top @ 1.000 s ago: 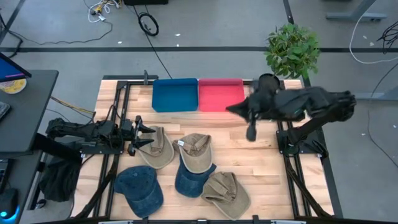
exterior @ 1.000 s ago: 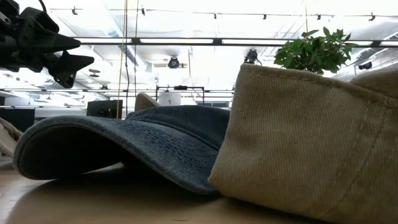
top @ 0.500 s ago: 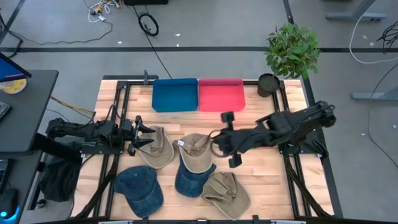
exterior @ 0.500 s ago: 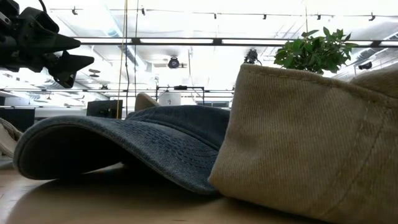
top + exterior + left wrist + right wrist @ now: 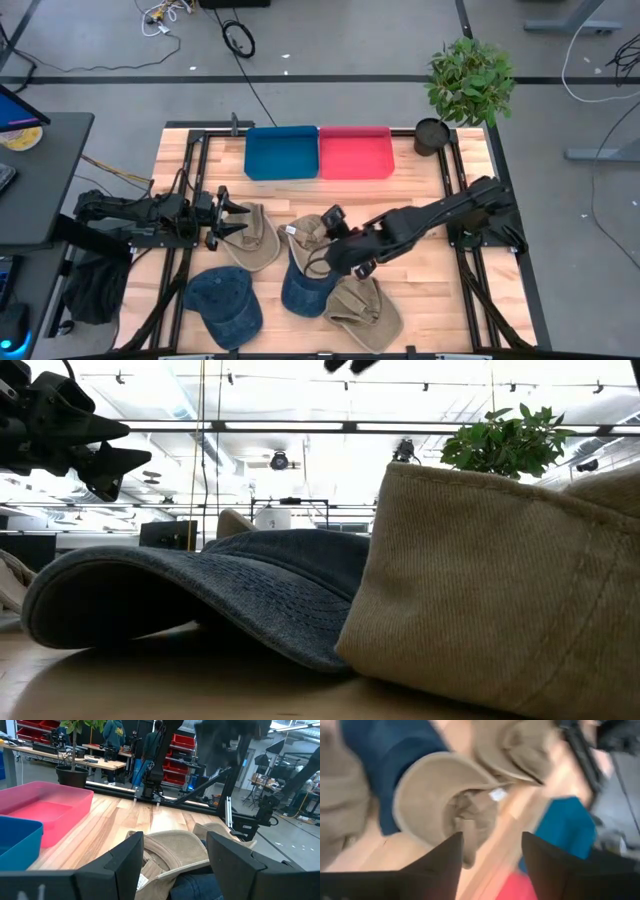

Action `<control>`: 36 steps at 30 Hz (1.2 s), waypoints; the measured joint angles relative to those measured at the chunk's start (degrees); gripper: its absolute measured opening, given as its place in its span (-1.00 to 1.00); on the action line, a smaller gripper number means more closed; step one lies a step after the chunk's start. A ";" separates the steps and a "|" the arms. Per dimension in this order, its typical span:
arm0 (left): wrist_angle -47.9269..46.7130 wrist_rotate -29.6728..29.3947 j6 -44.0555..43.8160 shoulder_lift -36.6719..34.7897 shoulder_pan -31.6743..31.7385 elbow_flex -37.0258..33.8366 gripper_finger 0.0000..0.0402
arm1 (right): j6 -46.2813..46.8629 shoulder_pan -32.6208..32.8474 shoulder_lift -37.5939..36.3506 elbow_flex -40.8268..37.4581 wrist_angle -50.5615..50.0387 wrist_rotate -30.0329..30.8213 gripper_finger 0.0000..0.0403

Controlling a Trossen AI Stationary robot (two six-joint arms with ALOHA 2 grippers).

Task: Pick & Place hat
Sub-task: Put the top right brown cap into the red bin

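**Now above the hats, nothing held**

Here we see the right gripper [image 5: 335,245] over the middle of the table, above an upturned tan hat [image 5: 312,235] that lies on a blue hat [image 5: 300,285]. Its fingers [image 5: 440,865] stand apart and hold nothing. The left gripper [image 5: 232,215] waits at the table's left, fingers spread and empty, beside another tan hat [image 5: 255,240]. The blue bin [image 5: 281,152] and red bin [image 5: 355,152] sit at the far edge.
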 joint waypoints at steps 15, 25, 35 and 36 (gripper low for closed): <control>-0.02 0.00 0.01 0.01 -0.01 0.00 0.10 | -5.32 -1.18 6.79 -3.31 0.52 -10.84 0.15; -0.03 0.02 0.02 0.02 -0.01 -0.01 0.10 | -10.68 -0.25 3.03 -20.16 10.67 -8.21 0.13; -0.04 0.00 -0.02 0.00 -0.01 0.01 0.10 | -15.19 -1.02 1.85 -29.68 22.66 -3.68 0.13; -0.04 0.00 0.00 0.00 -0.01 -0.01 0.10 | -15.28 -1.33 1.85 -30.38 23.04 -4.42 0.13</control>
